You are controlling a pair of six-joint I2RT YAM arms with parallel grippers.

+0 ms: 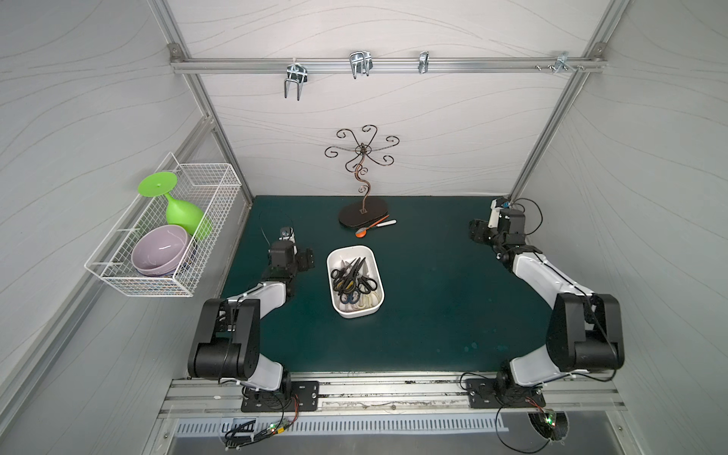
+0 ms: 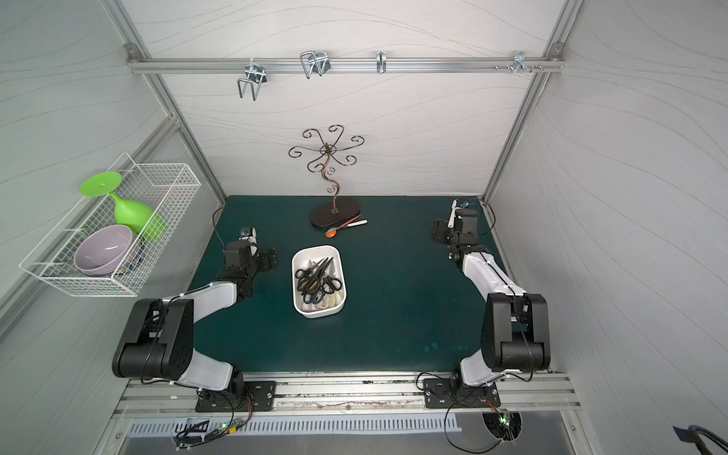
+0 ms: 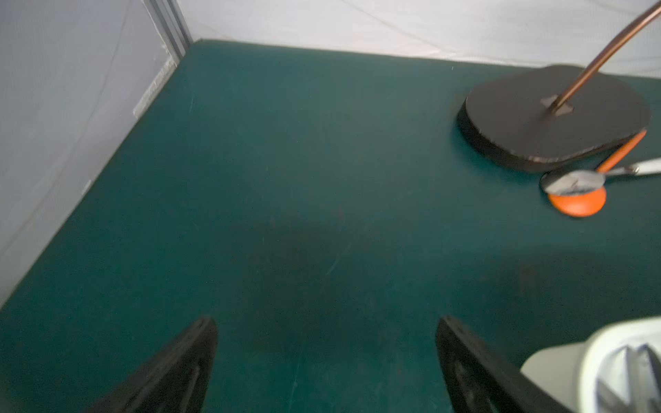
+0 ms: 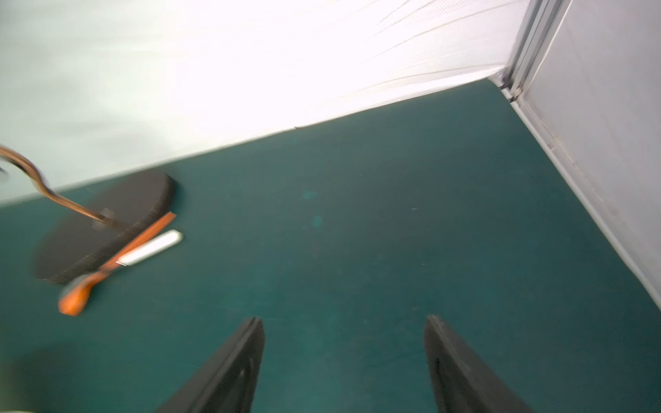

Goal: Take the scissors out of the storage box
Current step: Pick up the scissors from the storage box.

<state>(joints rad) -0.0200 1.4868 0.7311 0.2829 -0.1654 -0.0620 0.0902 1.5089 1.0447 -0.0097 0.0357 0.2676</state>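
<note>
Dark green table (image 1: 433, 315) inside a white-walled booth; at centre, the storage box (image 1: 360, 313) holds the scissors (image 1: 350, 279) in a tangled heap, black handles uppermost; none lies outside it; the left claw (image 1: 306, 260) hangs just left of the box, jaws wide, empty; the right claw (image 1: 477, 232), well apart at the right, has jaws parted, empty; farther back an orange spoon (image 1: 360, 233) lies beside a scrolled stand (image 1: 356, 216); seemingly the first reach is in hand; next, a claw must come over the box and pinch one top pair.

Matt dark-green mat (image 1: 433, 295), smooth white plastic storage box (image 1: 360, 314), scissors (image 1: 342, 276) of bright steel and black plastic.
</note>
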